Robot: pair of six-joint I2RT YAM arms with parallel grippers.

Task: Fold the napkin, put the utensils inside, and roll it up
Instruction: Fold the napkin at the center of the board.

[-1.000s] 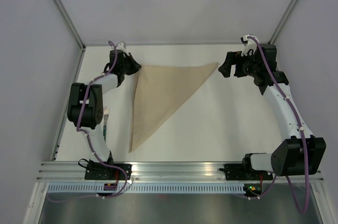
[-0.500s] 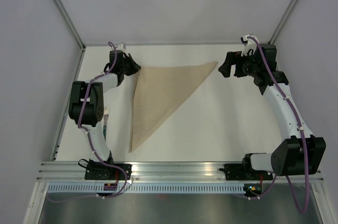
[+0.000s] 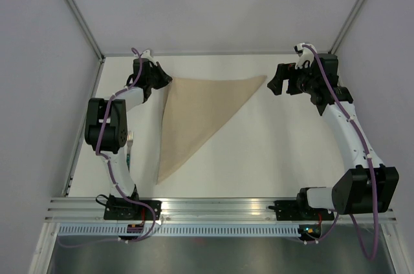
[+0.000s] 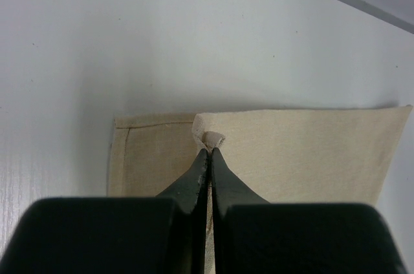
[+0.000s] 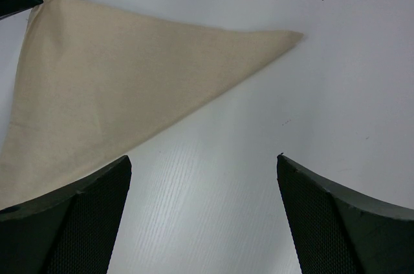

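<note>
Top view: my left gripper (image 3: 167, 81) pinches the far-left corner of the triangular napkin (image 3: 194, 115); my right gripper (image 3: 274, 80) gapes wide just off its far-right tip. I see the fork (image 3: 130, 139) at the left edge of the worktop (image 3: 272, 158).

Napkin folded into a triangle, fork off to its left.

I see the beige napkin (image 3: 194, 115) folded into a plain, smooth triangle. One edge runs along the far side, one corner points right, and the long narrow tip reaches back toward the near side. At its far-left corner the top layer is pinched between the closed fingers of the left gripper (image 4: 209, 148), and a strip of the hemmed lower layer shows beside it. The fork (image 3: 130, 138) lies left of the cloth, apart from it, with its silver tines pointing away and its teal handle partly hidden.
</note>
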